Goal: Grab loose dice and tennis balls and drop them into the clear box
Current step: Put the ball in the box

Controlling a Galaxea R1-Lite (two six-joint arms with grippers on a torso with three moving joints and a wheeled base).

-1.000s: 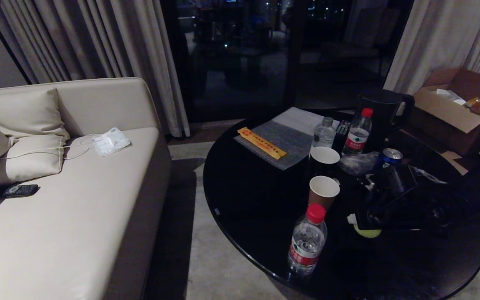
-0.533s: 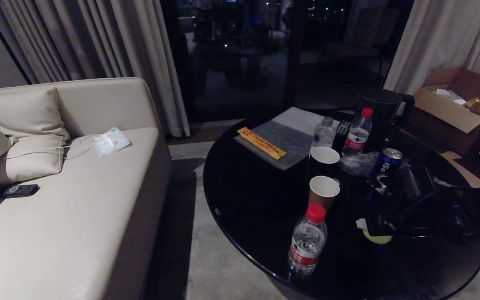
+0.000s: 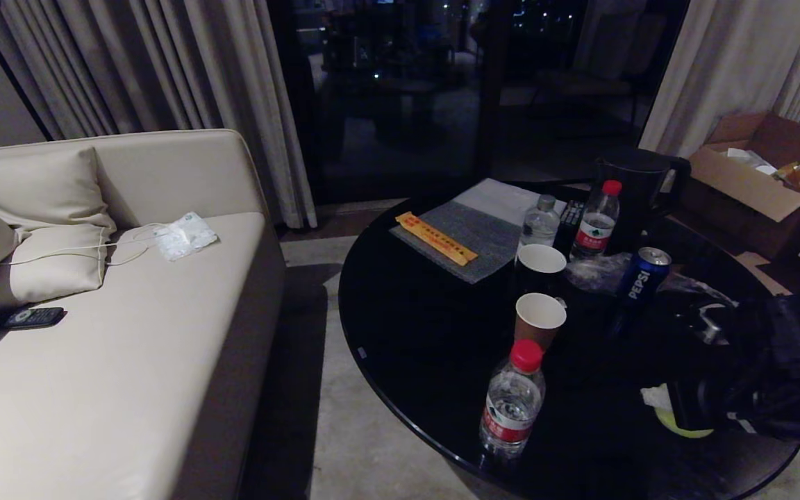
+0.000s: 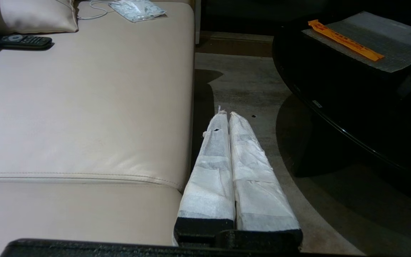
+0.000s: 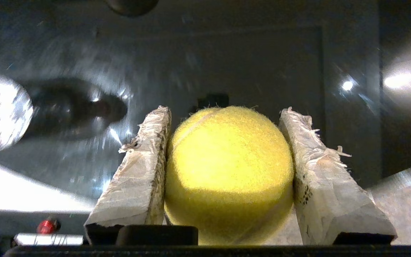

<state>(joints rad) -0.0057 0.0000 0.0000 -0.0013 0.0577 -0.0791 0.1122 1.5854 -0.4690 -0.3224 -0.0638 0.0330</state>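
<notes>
Over the near right part of the black round table (image 3: 428,326), the right gripper (image 3: 681,417) is clamped on a tennis ball (image 5: 228,171), both padded fingers (image 5: 137,171) pressed against its sides. This looks like the carrying step. No clear box shows in any view, so the next move calls for finding it before releasing. By the sofa (image 4: 84,107), the left gripper (image 4: 227,117) hangs parked, its fingers together.
</notes>
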